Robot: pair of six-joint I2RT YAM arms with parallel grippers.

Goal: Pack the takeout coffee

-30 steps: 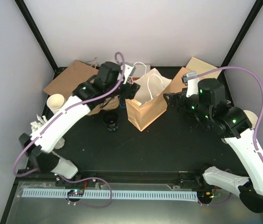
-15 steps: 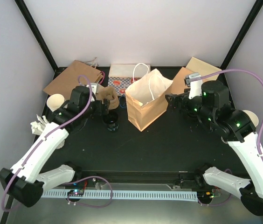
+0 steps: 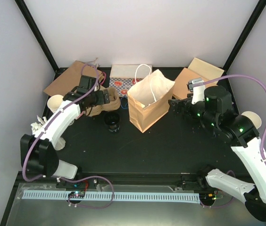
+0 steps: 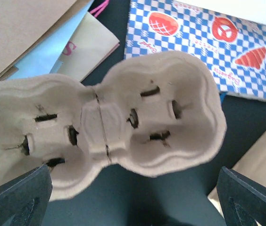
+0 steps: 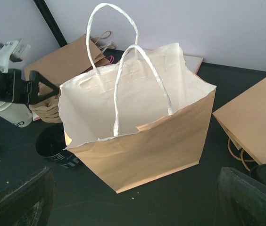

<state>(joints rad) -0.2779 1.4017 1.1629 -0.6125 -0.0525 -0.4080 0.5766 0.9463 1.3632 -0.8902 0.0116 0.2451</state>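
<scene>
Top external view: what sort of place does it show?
Probably a staged café packing bench inside a robot test cell: an open paper bag, a pulp cup carrier and a black coffee cup on a black table.

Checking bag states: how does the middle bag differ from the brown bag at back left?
The middle bag stands upright and open; the back-left bag lies flat and folded. The middle bag's handles are white, the back-left bag's tan. Both are brown paper with handles.
</scene>
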